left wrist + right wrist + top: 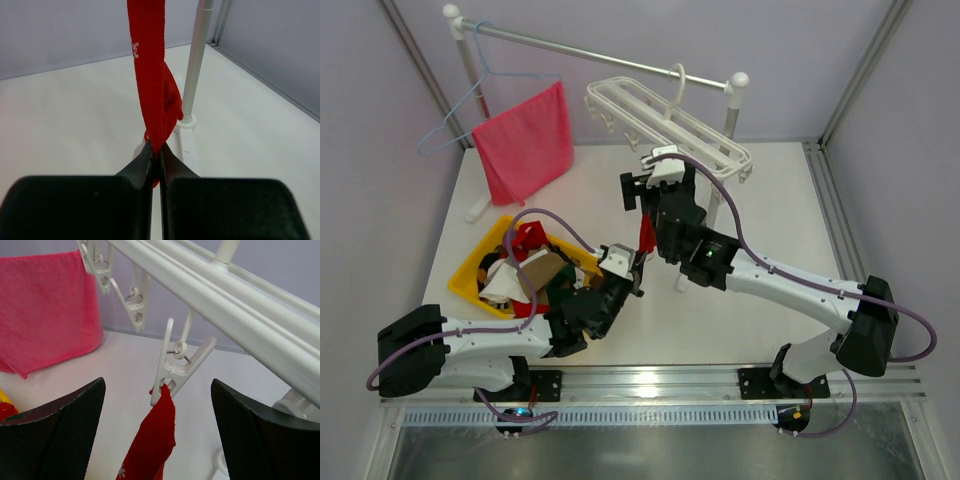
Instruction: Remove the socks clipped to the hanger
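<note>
Socks [535, 268]: heaped in yellow bin [466, 276] near table's [760, 240] left edge. Left gripper [156, 155]: pinched tight on lower end of red sock [150, 75]. Hangs straight from clip [175, 370] of hanger [670, 125], above table's rear half. Right gripper [157, 385]: jaws wide apart, flanking clip, clear of it.

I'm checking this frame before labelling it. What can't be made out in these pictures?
Left wrist view: the red sock's upper end is cut off by the top edge, so its clip is unseen.
Right wrist view: the sock's lower end runs off the bottom edge, so the left gripper shut on it is unseen.
Top view: the right arm hides the clip; the left arm covers part of the yellow basket.
</note>
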